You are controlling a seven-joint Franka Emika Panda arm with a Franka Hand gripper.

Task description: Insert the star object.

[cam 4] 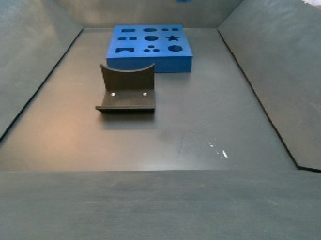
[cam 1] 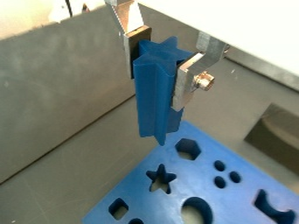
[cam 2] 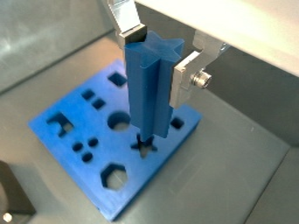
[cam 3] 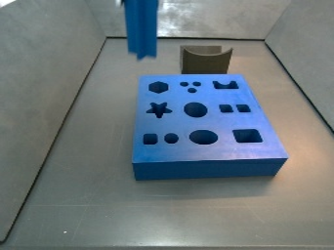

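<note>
Peg (cam 3: 140, 26) hangs just left of centre in a side view, well above the floor, clamped upright between the gripper (cam 1: 158, 61) fingers. Right of it, block (cam 3: 202, 127) with empty star hole (cam 3: 159, 110). Pickup done; lining up and insertion left.

Gripper (cam 1: 159, 59) w/ flat silver fingers (cam 2: 187, 77) and dark pads, closed on the star object (cam 2: 152, 92): solid bright blue, ridged sides, no markings. Below it the block (cam 3: 209, 156), same bright blue, plain, w/ darker shaped holes incl. a star hole (cam 3: 158, 110). Curved piece (cam 4: 127, 89): dark brown-black. Floor (cam 4: 163, 141) and walls: dull grey, faint pale scuffs.
</note>
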